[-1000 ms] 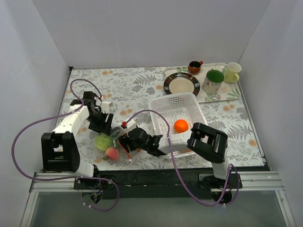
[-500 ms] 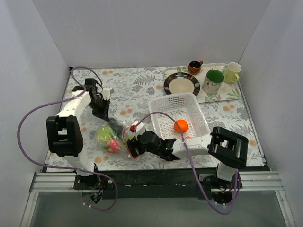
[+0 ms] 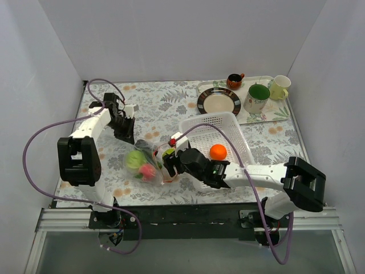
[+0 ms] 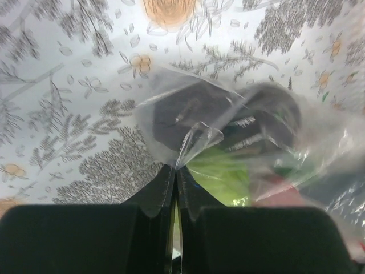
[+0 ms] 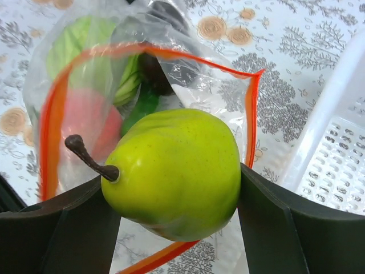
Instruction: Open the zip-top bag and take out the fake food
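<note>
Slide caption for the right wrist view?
Right claw grips a lime-green pear at the mouth of the open zip-top bag; a pink fruit sits inside.

Left arm (image 3: 91,127) reaches far-left, left tool (image 4: 175,173) pinched shut on the bag (image 4: 228,123). Right arm (image 3: 254,174) stretches left along the near edge, right tool (image 5: 178,191) clamping a green fruit (image 5: 182,160).

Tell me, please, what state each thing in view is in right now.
zip-top bag: open, mouth towards the right wrist camera.
left gripper: jaws shut on a fold of the bag.
right gripper: jaws shut on the green fruit.
green fruit: held at the bag's mouth.
pink peach: inside the bag.
orange ball: lying in the white basket.
white basket: upright.
</note>
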`<state>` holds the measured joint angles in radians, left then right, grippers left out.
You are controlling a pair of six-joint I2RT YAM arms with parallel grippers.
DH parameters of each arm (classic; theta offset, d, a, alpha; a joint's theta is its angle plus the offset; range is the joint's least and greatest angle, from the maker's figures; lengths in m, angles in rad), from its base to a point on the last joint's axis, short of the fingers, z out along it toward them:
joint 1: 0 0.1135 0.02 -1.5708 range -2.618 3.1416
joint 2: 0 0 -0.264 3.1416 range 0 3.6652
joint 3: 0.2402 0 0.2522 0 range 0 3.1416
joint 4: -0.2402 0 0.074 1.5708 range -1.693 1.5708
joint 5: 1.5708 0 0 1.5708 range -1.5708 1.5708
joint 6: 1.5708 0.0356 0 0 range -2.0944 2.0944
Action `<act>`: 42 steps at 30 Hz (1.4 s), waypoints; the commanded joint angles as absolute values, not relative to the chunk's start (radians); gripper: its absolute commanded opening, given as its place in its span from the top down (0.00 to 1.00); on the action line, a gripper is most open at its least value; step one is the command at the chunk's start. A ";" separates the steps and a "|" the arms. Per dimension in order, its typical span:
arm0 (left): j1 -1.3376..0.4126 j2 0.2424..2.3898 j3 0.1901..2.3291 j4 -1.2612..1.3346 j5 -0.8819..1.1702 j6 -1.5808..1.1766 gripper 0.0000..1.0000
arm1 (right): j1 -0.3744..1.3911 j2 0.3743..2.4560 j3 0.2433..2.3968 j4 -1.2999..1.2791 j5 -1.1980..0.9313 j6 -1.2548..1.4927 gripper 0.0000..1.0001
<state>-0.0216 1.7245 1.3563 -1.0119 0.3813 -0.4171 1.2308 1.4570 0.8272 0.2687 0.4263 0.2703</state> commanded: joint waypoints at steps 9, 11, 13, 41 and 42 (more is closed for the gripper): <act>-0.080 1.554 1.207 -1.003 0.422 -0.357 1.00 | 1.236 1.618 0.894 0.327 0.461 0.238 0.62; -0.078 1.549 1.203 -0.993 0.370 -0.328 1.00 | 1.238 1.586 0.919 0.292 0.494 0.203 0.64; -0.080 1.548 1.195 -0.970 0.295 -0.296 1.00 | 1.235 1.508 0.936 0.235 0.544 0.157 0.64; -0.155 1.654 1.336 -0.996 0.334 -0.403 0.99 | 0.986 1.157 0.828 -0.143 0.617 0.150 0.02; -0.155 1.655 1.338 -0.994 0.321 -0.402 0.99 | 1.012 1.158 0.839 -0.138 0.639 0.135 0.02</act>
<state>-0.1581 1.7073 1.3396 -0.9943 0.3225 -0.3939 0.9363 1.1919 0.7513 -0.1928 0.6346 0.1921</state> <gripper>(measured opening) 0.011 0.983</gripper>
